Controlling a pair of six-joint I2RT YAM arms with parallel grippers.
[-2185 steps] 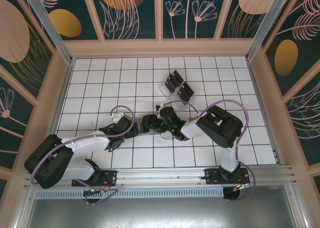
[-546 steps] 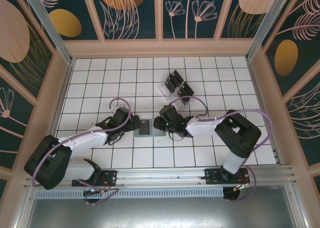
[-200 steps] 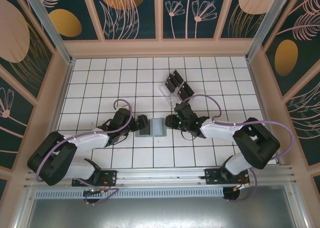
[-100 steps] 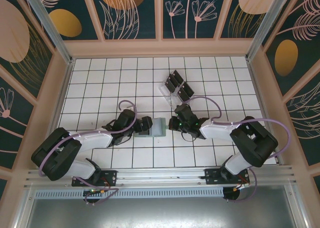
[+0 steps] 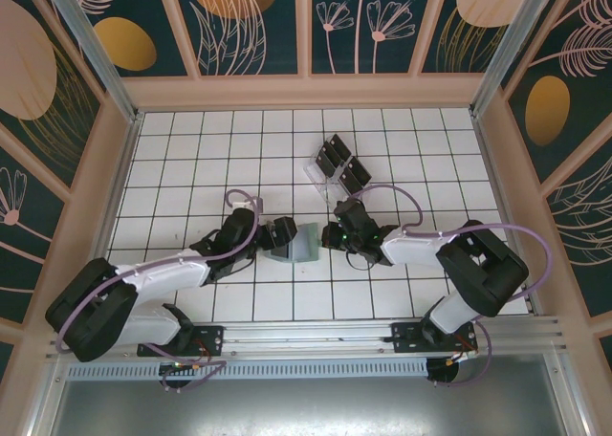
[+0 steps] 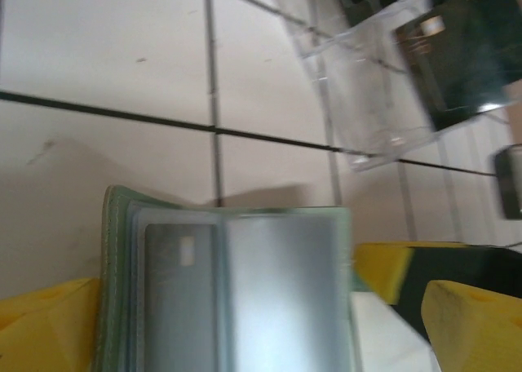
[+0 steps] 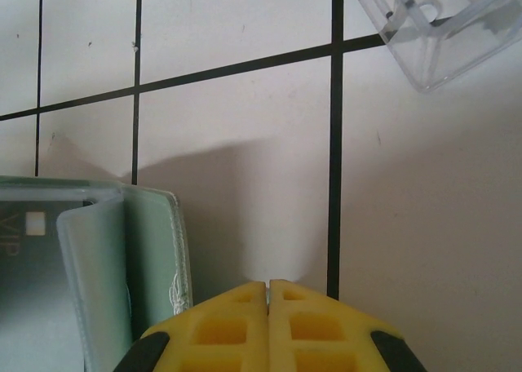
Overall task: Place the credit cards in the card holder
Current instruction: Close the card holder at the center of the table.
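Tiled table [image 5: 191, 168] | left pincer [image 5: 279, 235] wide astride card holder [image 5: 304, 243] | right pincer [image 7: 268, 294] shut

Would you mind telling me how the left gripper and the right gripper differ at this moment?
The left gripper is wide open, while the right gripper is fully shut, with its tips pressed together. The left gripper straddles the open card holder, whereas the right gripper has nothing between its tips and sits just beside the holder's edge. Both have yellow fingers and are low over the white tiled table.
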